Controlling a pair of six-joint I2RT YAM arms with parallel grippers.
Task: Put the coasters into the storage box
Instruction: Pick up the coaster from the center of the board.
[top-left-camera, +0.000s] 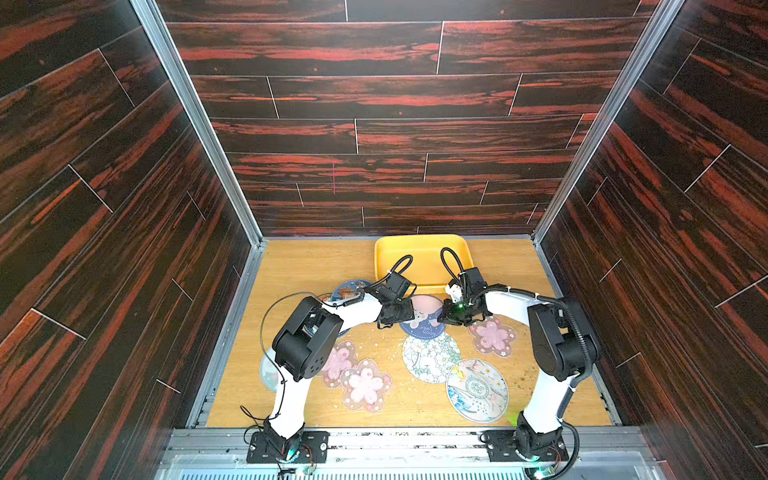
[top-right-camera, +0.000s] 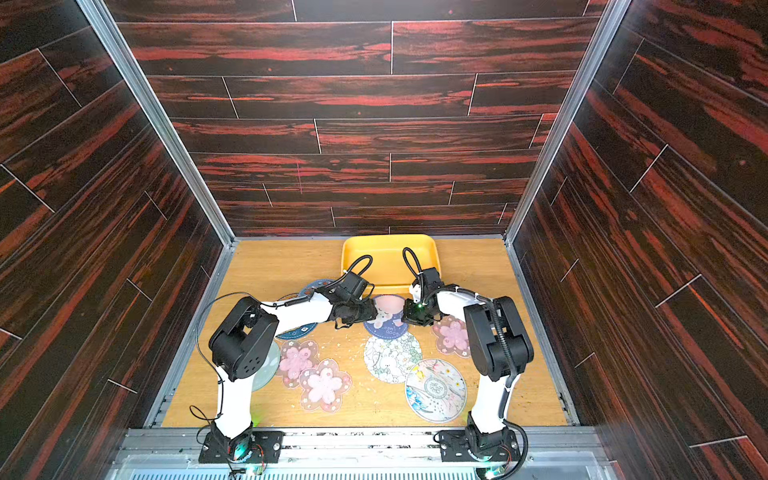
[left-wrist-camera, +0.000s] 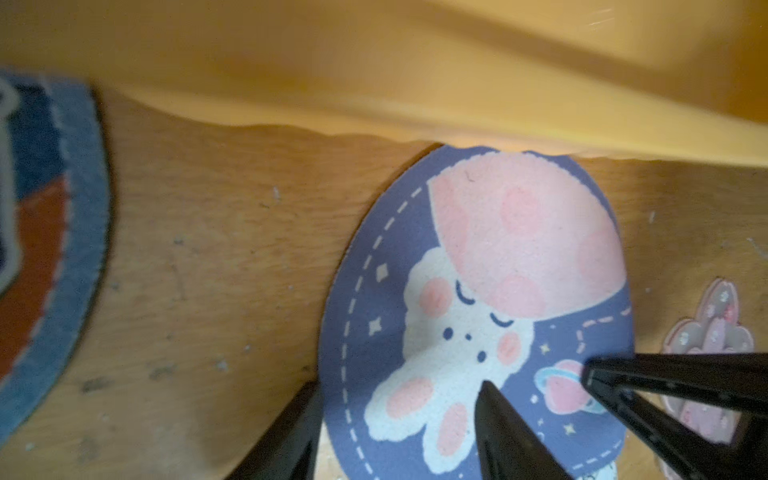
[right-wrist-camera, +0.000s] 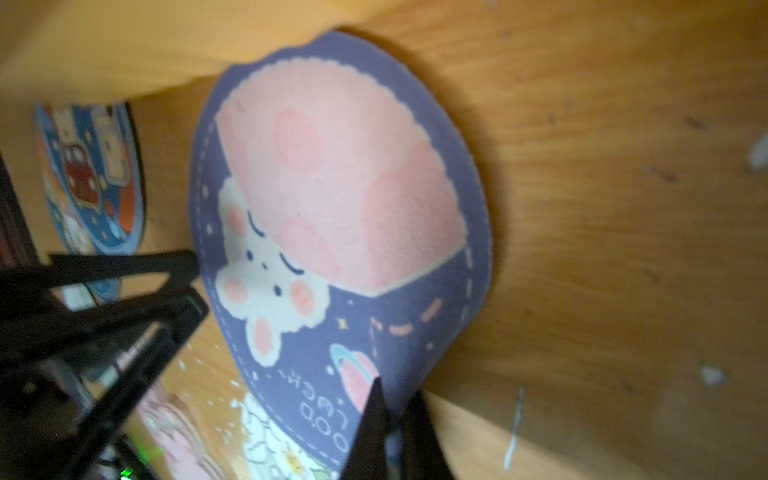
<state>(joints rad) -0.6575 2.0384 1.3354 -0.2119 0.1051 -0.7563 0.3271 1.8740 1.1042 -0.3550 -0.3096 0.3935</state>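
The purple moon bunny coaster (left-wrist-camera: 478, 249) lies in the middle of the counter (top-left-camera: 299, 266), just in front of the yellow storage box (top-left-camera: 424, 259). The box sits at the counter's far edge. The right gripper (right-wrist-camera: 397, 388) has its jaws pinched on the coaster's rim, and the coaster looks a bit bent there. The left gripper (left-wrist-camera: 397, 386) has its jaws partly open, one beside the rim and one over the bunny. Pink blossom coasters (top-left-camera: 365, 384) lie nearer the front edge.
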